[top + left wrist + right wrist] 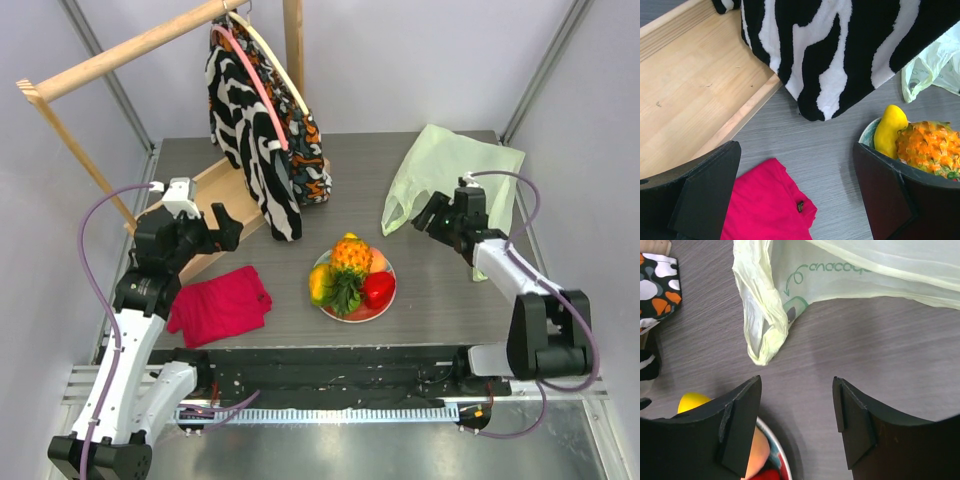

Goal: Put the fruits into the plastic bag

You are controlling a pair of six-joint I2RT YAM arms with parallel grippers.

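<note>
The fruits sit piled on a red plate [354,314] at mid-table: an orange pineapple [351,254], a yellow mango [321,284], a peach [378,261] and a red pepper [378,289]. The pale yellow-green plastic bag [450,175] lies flat at the back right; its handle loop [765,335] points toward the plate. Just in front of the bag hovers my right gripper [428,222], open with nothing between its fingers [740,425]. My left gripper [205,228] is open and empty above the red cloth [765,210], with the mango [889,131] and pineapple [930,150] beside its right finger.
A black-and-white patterned garment [250,130] hangs from a wooden rack [120,50] at the back left, over the rack's wooden base [695,95]. A red folded cloth [220,305] lies at the front left. Another patterned fabric [657,287] is left of the bag.
</note>
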